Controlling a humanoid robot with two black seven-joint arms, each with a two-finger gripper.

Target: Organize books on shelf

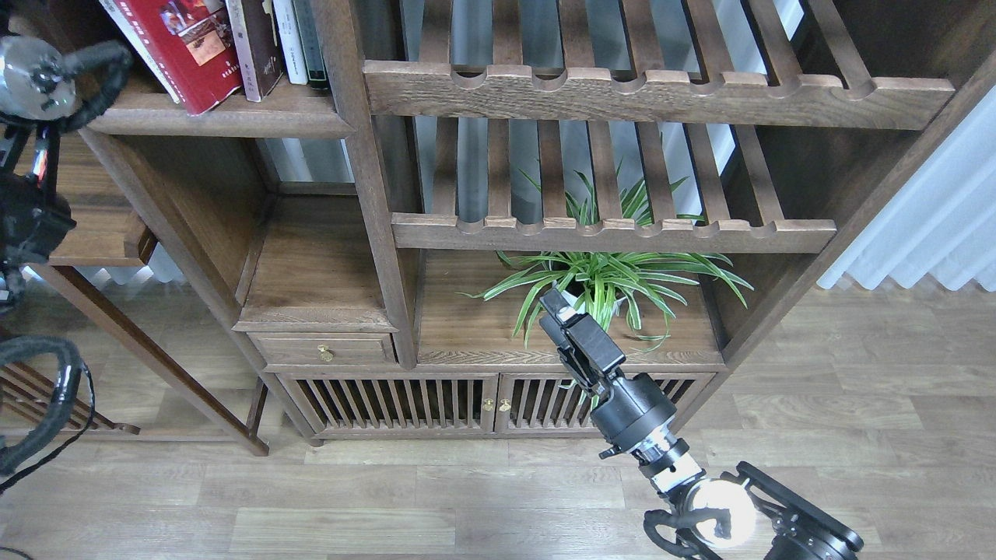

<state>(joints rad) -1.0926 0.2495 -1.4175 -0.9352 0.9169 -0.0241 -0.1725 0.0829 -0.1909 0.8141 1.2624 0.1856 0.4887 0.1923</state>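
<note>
Dark-brown wooden shelf point(226, 117), glossy red book point(183, 47) leaning, right end effector point(554, 305) fingers together, empty, left unseen

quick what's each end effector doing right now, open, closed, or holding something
Left end effector: not in view.
Right end effector: fingers together, closed, holding nothing, raised in front of the spider plant.

The solid dark-brown wooden shelf board point(226, 117) at far left shows open grain under a dull, matt stain. On it, the red paperback with a glossy cover point(183, 47) catches light, while the maroon-brown paperback beside it point(257, 47) looks flatter. The slatted wooden racks point(646, 93) to the right have the same matt brown finish. The pale plank floor point(467, 498) nearby has a smooth, faint sheen. The black right gripper point(554, 305) looks like matt plastic, with a polished metal ball joint point(720, 513) lower on the arm.
</note>
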